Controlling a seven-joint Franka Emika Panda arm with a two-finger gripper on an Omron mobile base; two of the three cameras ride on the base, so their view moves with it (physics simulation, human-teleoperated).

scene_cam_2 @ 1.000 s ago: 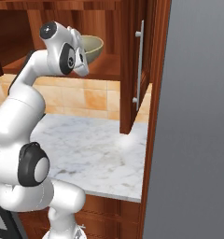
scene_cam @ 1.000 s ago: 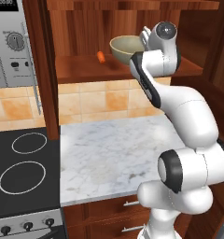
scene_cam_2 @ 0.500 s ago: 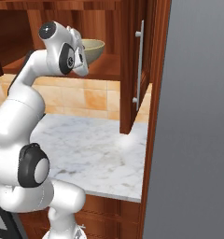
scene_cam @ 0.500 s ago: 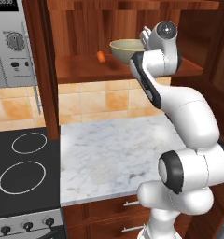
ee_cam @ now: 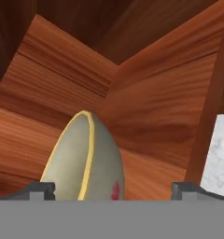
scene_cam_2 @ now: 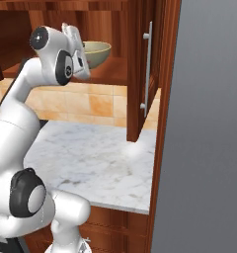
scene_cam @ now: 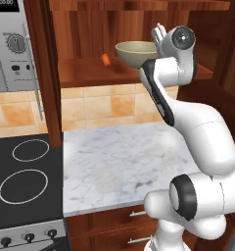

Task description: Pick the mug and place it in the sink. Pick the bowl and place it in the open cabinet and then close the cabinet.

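The olive-tan bowl (scene_cam: 135, 53) (scene_cam_2: 97, 52) rests on the lower shelf (scene_cam: 85, 71) of the open wooden cabinet, near its front edge. In the hand view the bowl (ee_cam: 86, 158) appears edge-on, pale rim toward me, with a red mark on its side. My gripper (ee_cam: 113, 190) (scene_cam: 159, 35) (scene_cam_2: 71, 33) is open, one fingertip (ee_cam: 39, 189) left of the bowl and the other far to its right, neither pressing on it. The cabinet's right door (scene_cam_2: 140, 69) with its silver bar handle (scene_cam_2: 147, 69) stands swung out. The mug and the sink are out of view.
A small orange thing (scene_cam: 105, 60) lies on the shelf left of the bowl. Below are the white marble counter (scene_cam: 119, 162), a black cooktop (scene_cam: 21, 171) at left, and an oven panel (scene_cam: 11, 44) upper left. A tall grey panel (scene_cam_2: 209, 123) fills the right.
The jaws have spread wide and let go of the bowl, which has settled slightly lower on the shelf. The arm has drawn back from the bowl.
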